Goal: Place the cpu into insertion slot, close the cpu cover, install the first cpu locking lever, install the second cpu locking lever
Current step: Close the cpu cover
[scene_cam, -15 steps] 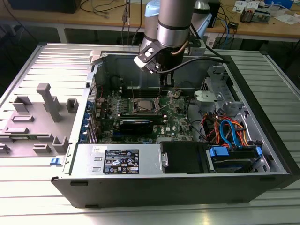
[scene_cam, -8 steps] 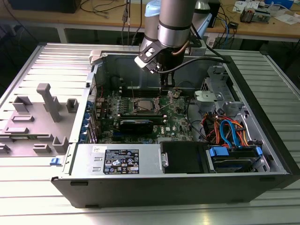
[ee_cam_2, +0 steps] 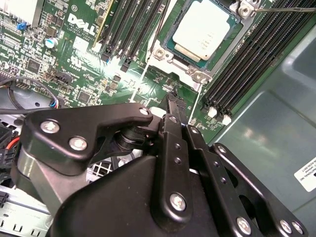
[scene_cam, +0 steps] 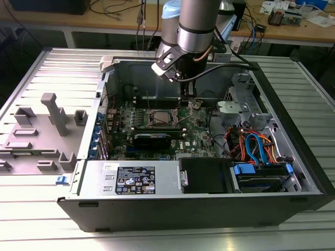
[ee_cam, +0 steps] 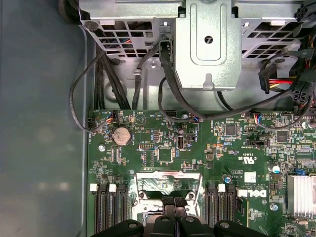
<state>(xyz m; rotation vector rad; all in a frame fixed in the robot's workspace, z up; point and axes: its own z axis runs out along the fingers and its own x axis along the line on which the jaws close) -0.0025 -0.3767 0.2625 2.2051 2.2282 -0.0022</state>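
Observation:
The cpu, a square chip with a silver-grey top, lies in the insertion slot on the green board. A silver frame that looks like the cpu cover stands open beside it; its end plate shows in the first wrist view. A thin metal lever sticks out past one socket corner. My gripper hangs just off the socket's edge, a little to the exterior view's right of it. Its black fingertips are shut together with nothing visible between them.
Long black memory slots flank the socket on both sides. A black finned card lies in front of it. A grey drive cage with black cables, a coin battery and the case walls surround the board.

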